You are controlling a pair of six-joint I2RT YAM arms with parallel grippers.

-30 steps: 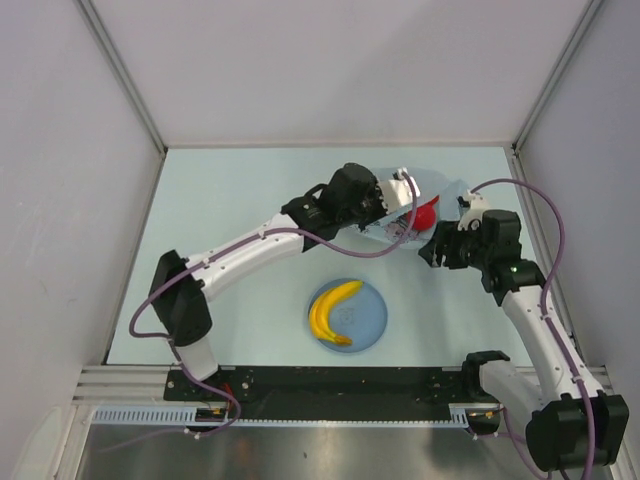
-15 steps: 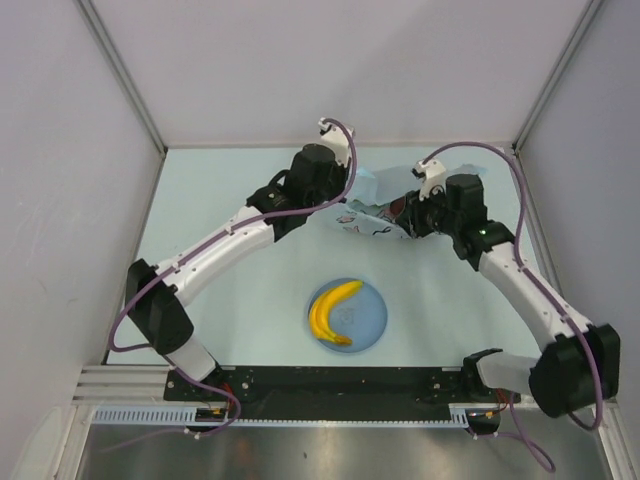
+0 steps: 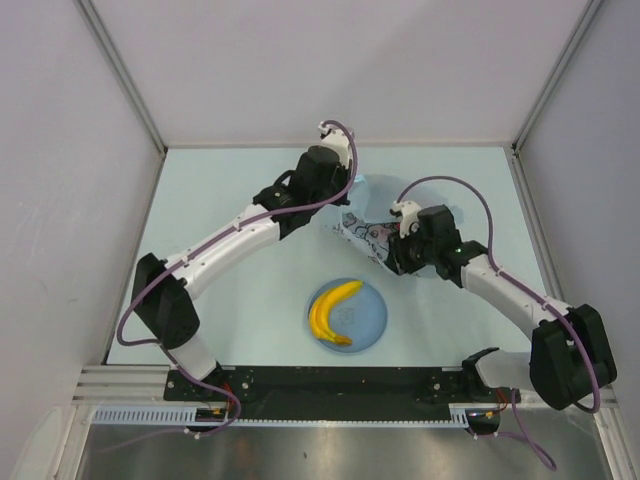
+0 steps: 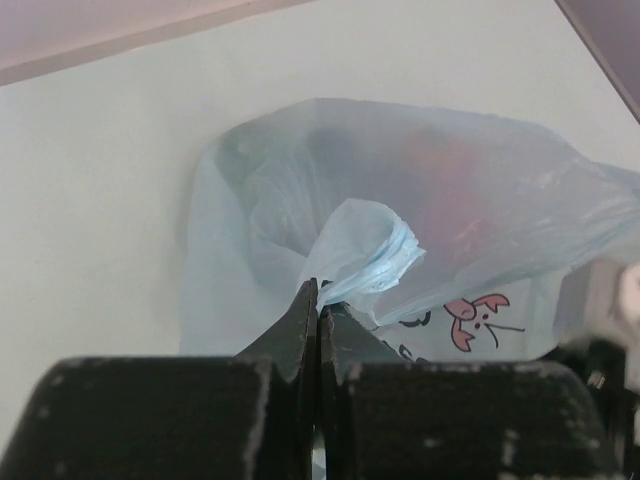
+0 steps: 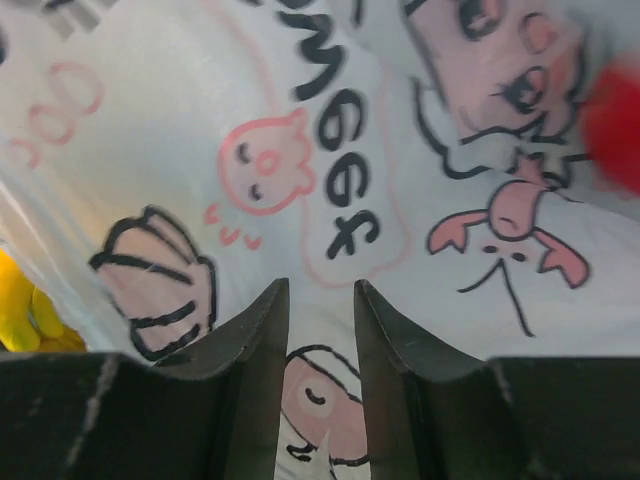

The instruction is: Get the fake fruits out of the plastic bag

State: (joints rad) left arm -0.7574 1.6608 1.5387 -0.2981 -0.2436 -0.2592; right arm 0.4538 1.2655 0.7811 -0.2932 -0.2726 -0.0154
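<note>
Top external view gives us one plastic bag lying on the table just beyond the single blue plate, between the two grippers. Through its thin film, the left wrist view lets us count one reddish fruit and one dark fruit, both blurred. The right wrist view catches one red fruit at its right edge, and we cannot tell if that one sits inside. Two bananas lie outside the bag, on the plate. Our left gripper is clamped tight on a bunched fold of the bag. Our right gripper presses against the printed side, fingers partly apart with film showing between them; we cannot tell whether it grips.
</note>
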